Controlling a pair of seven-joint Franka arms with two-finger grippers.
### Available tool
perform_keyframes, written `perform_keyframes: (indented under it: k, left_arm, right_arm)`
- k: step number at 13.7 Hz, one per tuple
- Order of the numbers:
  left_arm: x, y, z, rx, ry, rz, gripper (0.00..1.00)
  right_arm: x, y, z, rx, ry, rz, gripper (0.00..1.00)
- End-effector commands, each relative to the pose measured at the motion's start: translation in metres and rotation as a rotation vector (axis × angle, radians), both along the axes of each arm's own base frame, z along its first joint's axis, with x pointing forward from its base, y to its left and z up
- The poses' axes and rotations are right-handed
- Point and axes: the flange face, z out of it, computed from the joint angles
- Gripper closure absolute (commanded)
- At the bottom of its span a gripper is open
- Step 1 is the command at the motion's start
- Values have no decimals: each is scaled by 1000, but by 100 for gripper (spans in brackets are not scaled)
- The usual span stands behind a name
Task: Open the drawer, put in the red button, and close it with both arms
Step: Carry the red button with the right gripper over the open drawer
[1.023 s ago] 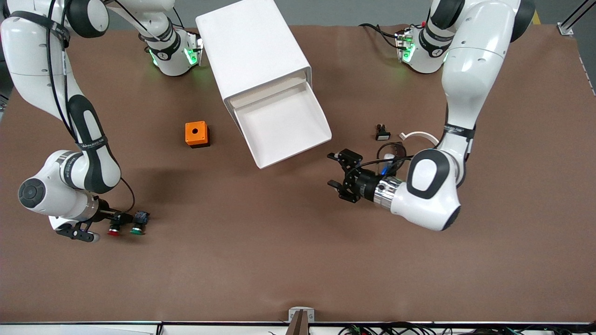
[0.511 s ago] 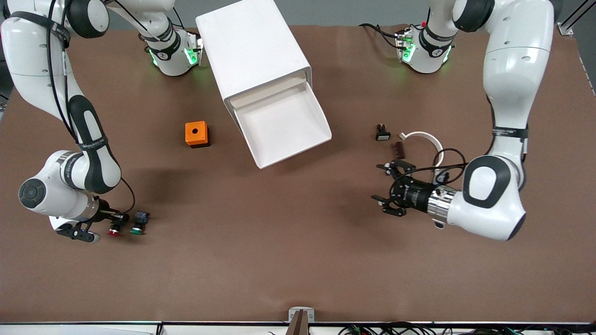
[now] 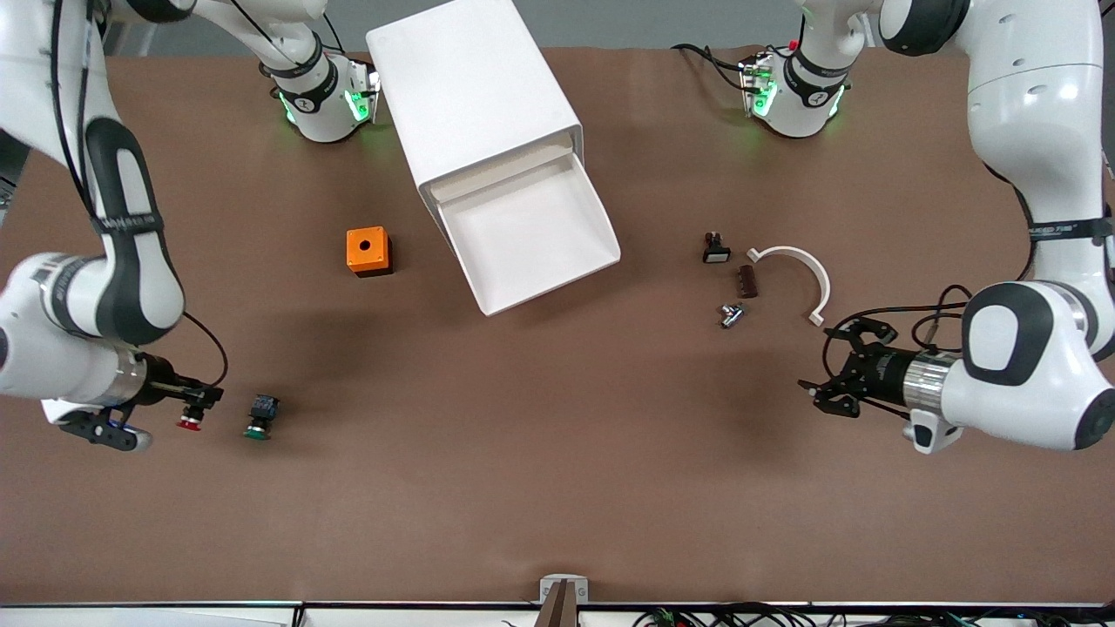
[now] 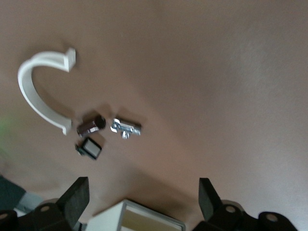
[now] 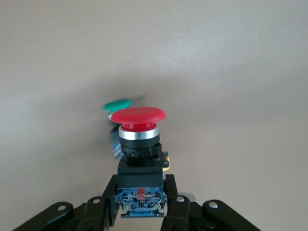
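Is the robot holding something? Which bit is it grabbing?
Yes. The right gripper holds the red button by its black and blue body, the red cap sticking out past the fingers. The left gripper is open and holds nothing.

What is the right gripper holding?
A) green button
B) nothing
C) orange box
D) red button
D: in the right wrist view the right gripper has its jaws shut on the black body of the red button, while the green button lies on the table.
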Motion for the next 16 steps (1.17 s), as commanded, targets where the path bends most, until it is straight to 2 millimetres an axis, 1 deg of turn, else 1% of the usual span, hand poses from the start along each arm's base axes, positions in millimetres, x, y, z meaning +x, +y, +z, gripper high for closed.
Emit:
perform_keyframes:
  k: [1, 3, 4, 6, 7, 9, 11, 12, 14, 15, 16]
  left_arm:
    - [4, 29, 19, 67, -109, -87, 0]
    - [4, 38, 33, 142, -183, -275, 0]
    - [3, 38, 42, 142, -223, -386, 0]
    - [5, 41, 57, 94, -313, -559, 0]
    - [7, 41, 61, 83, -344, -611, 0]
    - [5, 36, 77, 82, -376, -636, 0]
    - [5, 37, 85, 87, -402, -639, 0]
    - [1, 30, 91, 77, -421, -644, 0]
    - [-1, 10, 90, 68, -432, -668, 0]
    - [-3, -9, 85, 61, -424, -688, 0]
    - [-7, -19, 82, 58, -422, -700, 0]
  right_arm:
    - [-31, 59, 79, 4, 33, -118, 100]
    - [-54, 113, 122, -8, 57, -222, 100]
    - [-65, 145, 137, -16, 62, -265, 100]
    - [-87, 201, 157, -4, 64, -330, 100]
    - [-97, 225, 162, 15, 73, -369, 100]
    - [-118, 282, 169, 14, 83, -433, 100]
    - [-143, 335, 163, -3, 89, -478, 100]
    - [-157, 359, 159, -7, 86, -509, 100]
    - [-183, 405, 150, -5, 70, -559, 100]
    - [-194, 424, 147, 0, 63, -579, 100]
    - [-201, 436, 145, 2, 59, -597, 100]
